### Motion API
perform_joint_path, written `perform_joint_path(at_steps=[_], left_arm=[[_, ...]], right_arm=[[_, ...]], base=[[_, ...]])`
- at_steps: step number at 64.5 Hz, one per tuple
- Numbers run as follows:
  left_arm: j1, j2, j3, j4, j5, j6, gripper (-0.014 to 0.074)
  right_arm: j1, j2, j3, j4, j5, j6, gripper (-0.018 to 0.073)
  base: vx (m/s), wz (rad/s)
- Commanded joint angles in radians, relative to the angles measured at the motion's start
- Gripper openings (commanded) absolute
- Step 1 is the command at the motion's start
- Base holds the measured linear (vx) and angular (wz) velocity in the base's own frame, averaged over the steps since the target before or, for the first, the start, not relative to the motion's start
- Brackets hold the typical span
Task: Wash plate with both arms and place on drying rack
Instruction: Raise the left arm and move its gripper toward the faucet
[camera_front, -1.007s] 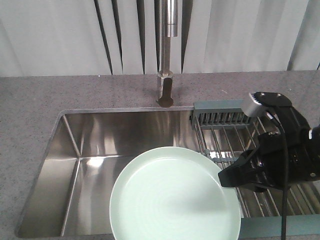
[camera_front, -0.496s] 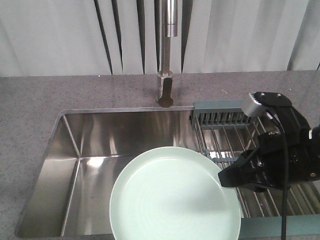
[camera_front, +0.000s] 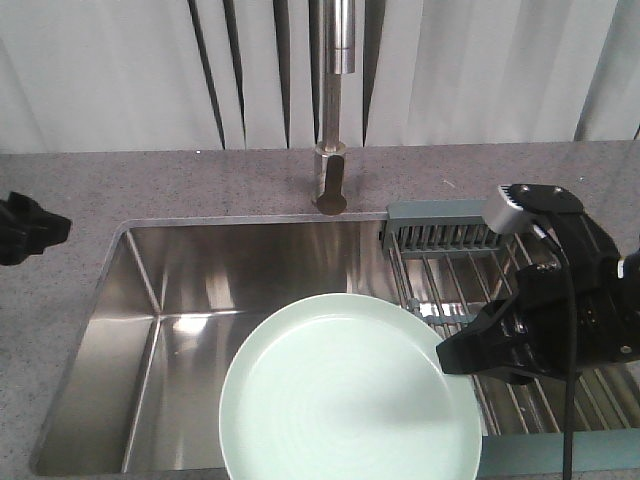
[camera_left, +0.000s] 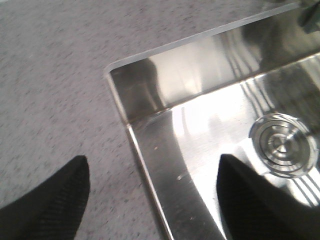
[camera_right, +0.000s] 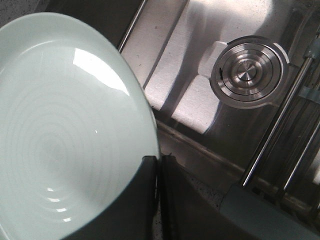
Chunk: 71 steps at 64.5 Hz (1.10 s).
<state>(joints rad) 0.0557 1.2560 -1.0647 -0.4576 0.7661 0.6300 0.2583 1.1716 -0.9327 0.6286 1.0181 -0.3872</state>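
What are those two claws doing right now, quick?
Left gripper: open, holding nothing.
Right gripper: closed on the mint-green plate, at its rim.

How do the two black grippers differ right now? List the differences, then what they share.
The left gripper is open; the right gripper is shut. The left one holds nothing, while the right one pinches the rim of the round pale mint-green plate. The left one hangs near a corner of the steel sink; the right one is by the steel-wire drying rack. Both are black.
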Motion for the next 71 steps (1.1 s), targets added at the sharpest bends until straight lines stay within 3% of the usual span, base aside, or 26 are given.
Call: perform_joint_path(at_steps=[1,11,45,71], left_arm=[[-0.004,0.034,-0.070,-0.202,-0.016,0.194,0.0516],[-0.040,0.123,-0.135,-0.321,0.015,0.328,0.0512],[-0.283,0.470,-0.469,-0.323,0.074,0.553,0.0512],[-0.334,0.726,-0.754,-0.453,0.096,0.667,0.0512]], right_arm=[[-0.003,-0.021,-0.026,0.041,-0.028,-0.010,-0.0004],[-0.003,-0.021,-0.026,0.041,-0.028,-0.010,-0.0004],[-0.003,-0.021,-0.026,0.041,-0.028,-0.010,-0.0004],[-0.003,-0.021,-0.026,0.041,-0.028,-0.010,-0.0004]], base=[[0.00,0.00],[0.00,0.00],[0.00,0.00],[0.00,0.00]])
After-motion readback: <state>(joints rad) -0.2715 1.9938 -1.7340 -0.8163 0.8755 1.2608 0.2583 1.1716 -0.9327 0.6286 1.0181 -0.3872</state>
